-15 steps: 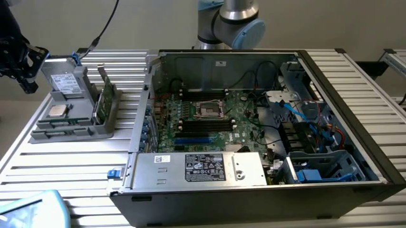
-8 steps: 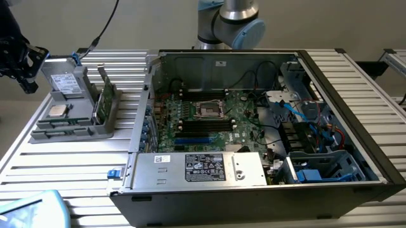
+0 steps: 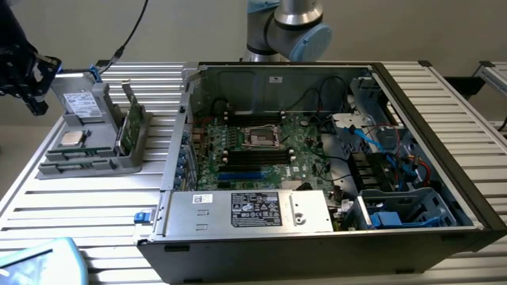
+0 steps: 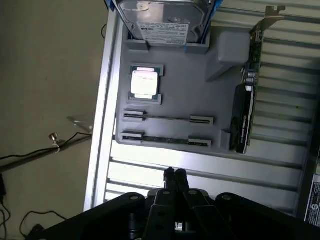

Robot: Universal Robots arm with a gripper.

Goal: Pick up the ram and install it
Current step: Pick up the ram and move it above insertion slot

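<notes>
Exterior view is showing one slatted metal table (image 3: 71, 208) standing against a plain beige wall and carrying one open black computer case (image 3: 262, 255). One green motherboard (image 3: 253, 142) is lying inside the case, and one silver power supply (image 3: 246, 211) is sitting at its near edge. One grey-and-blue robot arm (image 3: 289, 27) is rising behind the case. Toward the exterior view's left, one grey tray (image 4: 185, 75) is resting on the slats, well apart from the motherboard. In the wrist view the tray is holding one hard drive (image 4: 160, 20) at one end and one expansion card (image 4: 242, 120) standing on edge along its side. One square silver processor (image 4: 145, 82) is sitting in its pocket. The ram (image 4: 166, 140) is sitting in the tray's outermost pair of clips, at the end away from the hard drive. It is showing as a long, narrow greenish strip seen edge-on. A thinner dark line is running between the neighbouring clips, and I cannot tell whether it is a second stick. The gripper (image 4: 175, 173) is hovering over the bare slats just beside that end of the tray, apart from the ram. Its two fingers are pressing together, clenched on nothing. Loose cables (image 4: 30, 155) are trailing on the beige floor.
</notes>
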